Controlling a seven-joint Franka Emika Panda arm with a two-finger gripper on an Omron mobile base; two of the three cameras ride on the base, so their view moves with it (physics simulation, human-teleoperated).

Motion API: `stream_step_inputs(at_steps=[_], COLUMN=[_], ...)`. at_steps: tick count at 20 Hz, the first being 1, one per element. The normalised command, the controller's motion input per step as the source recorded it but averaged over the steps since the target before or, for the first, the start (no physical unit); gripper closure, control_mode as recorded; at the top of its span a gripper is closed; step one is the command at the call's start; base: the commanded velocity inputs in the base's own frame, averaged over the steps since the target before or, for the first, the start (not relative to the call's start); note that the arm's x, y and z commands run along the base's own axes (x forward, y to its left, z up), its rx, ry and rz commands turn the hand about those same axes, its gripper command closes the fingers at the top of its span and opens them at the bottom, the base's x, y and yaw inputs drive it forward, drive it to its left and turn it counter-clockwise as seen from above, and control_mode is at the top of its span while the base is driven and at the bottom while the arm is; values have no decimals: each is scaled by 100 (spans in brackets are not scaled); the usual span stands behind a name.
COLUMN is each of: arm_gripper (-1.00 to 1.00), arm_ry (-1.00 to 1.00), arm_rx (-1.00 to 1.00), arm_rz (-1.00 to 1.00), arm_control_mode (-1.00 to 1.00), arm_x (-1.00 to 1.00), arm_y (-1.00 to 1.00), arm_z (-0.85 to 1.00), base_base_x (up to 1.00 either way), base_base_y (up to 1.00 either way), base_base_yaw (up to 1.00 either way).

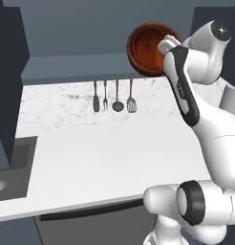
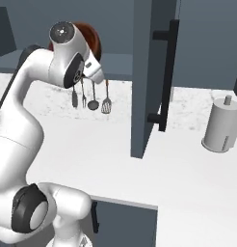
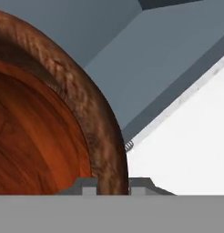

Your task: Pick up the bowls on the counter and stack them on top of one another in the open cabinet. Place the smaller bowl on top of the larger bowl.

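Beside the open cabinet [image 1: 67, 28], gripper [image 3: 111, 184] pinches, seemingly, a bowl [image 3: 50, 127].

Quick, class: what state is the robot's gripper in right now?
Gripper: closed on the rim of a round, glossy, reddish-brown wooden bowl, holding it tilted up in front of the slate-blue open wall cabinet.

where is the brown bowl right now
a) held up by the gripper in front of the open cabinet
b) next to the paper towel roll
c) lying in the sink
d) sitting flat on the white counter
a: the gripper pinches the rim of the bowl, which hangs tilted on its side at the open cabinet, well above the counter.
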Motion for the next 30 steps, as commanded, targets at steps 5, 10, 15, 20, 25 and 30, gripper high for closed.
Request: stream_step_inputs(at_steps=[5, 10, 15, 20, 25, 30], arm_gripper=[100, 100, 100, -100, -100, -100], arm_ry=[0, 2, 5, 0, -24, -41], arm_rx=[0, 0, 0, 0, 0, 0], arm_rz=[0, -2, -5, -3, -2, -4], arm_control_mode=[-100, -100, -100, -100, -100, -100], arm_x=[91, 100, 100, 74, -24, -84], arm_y=[0, 0, 1, 3, 0, 0], arm_z=[-4, 0, 0, -7, -3, -6], base_base_x=[0, 0, 0, 0, 0, 0], base_base_y=[0, 0, 0, 0, 0, 0], base_base_yaw=[0, 0, 0, 0, 0, 0])
